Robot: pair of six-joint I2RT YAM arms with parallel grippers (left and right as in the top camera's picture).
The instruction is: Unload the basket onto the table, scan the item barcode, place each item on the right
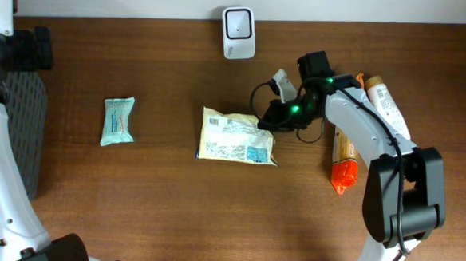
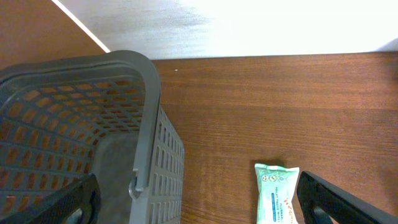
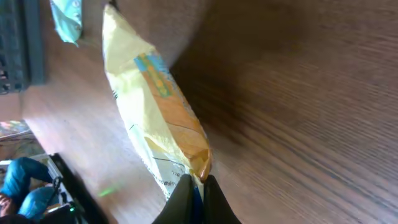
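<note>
My right gripper, closed on a corner seam of the yellow packet held up over mid-table: an edge pinch, probably leaving its printed face unobstructed for the white scanner. My left gripper hangs open, apart.

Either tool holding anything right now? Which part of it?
Right tool is shut on the yellow packet, pinching the edge seam at its end nearest that arm. Left tool is open and holds nothing.

Above the brown bench a yellow packet hangs from the right pincer, a teal packet well beyond it, an orange packet on the pincer's other side.
</note>
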